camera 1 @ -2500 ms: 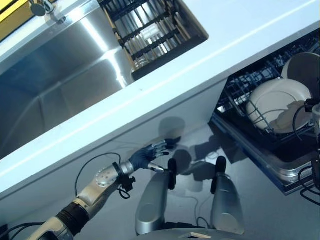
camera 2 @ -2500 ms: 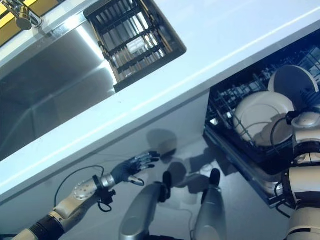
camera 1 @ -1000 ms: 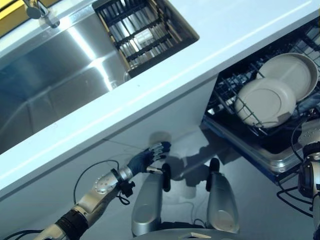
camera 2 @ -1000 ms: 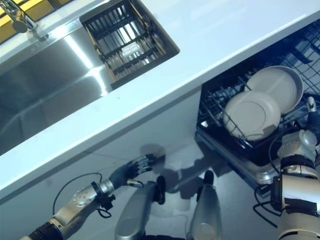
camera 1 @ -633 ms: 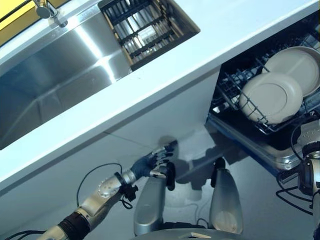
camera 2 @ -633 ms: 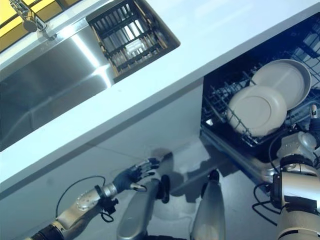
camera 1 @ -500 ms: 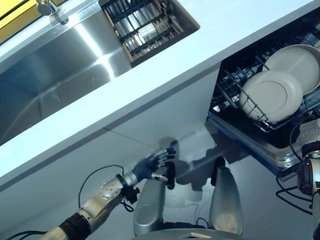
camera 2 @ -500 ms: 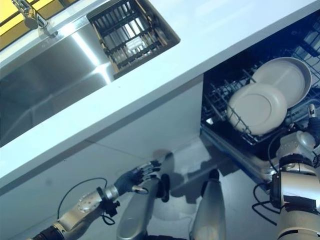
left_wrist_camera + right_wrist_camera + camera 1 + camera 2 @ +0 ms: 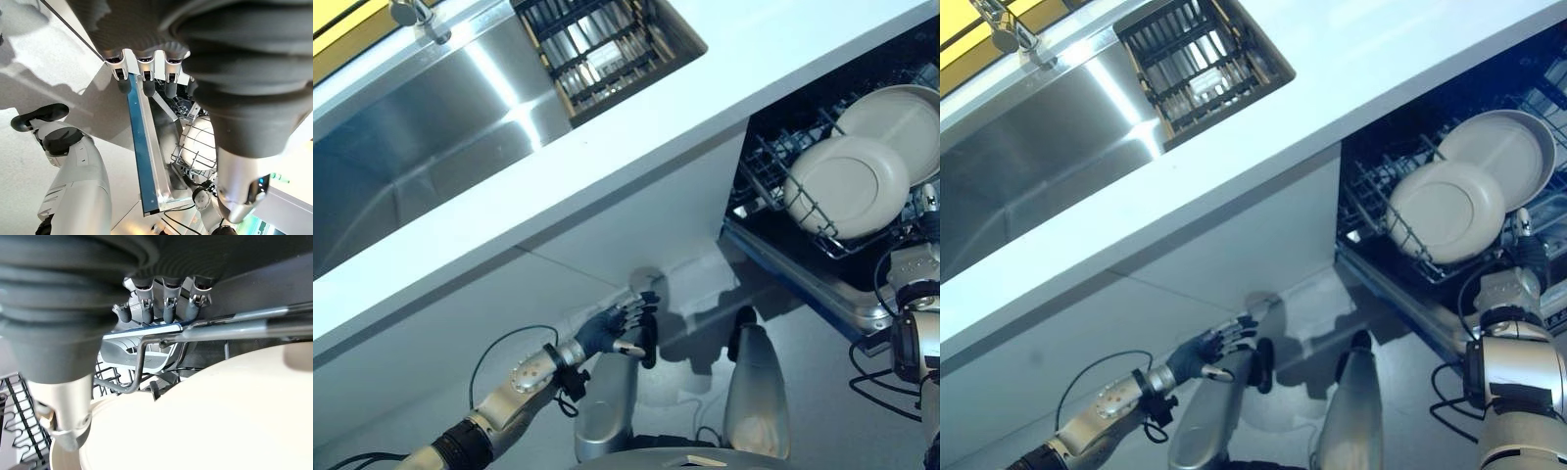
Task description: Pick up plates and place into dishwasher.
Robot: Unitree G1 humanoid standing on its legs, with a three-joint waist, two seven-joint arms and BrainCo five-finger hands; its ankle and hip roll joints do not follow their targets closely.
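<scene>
Two cream plates stand upright in the black wire rack [image 9: 766, 168] of the open dishwasher at the right: a front plate [image 9: 847, 184] and a larger one [image 9: 901, 116] behind it. My right hand [image 9: 1526, 257] hovers just below the rack's front edge, fingers [image 9: 164, 298] straight and holding nothing, with the front plate [image 9: 220, 421] and a rack wire [image 9: 139, 364] close beside it. My left hand [image 9: 612, 328] hangs low before the white cabinet front, fingers [image 9: 144, 73] straight and empty.
A white countertop [image 9: 656, 127] runs across the view, with a steel sink [image 9: 421, 147], a faucet [image 9: 423, 18] and a dark drying basket [image 9: 602, 44] set in it. The dishwasher's lowered door [image 9: 813, 289] juts out over the grey floor below the rack.
My right hand has come down a little, closer to the rack's front edge under the plates. The view has shifted slightly. The left hand has barely moved.
</scene>
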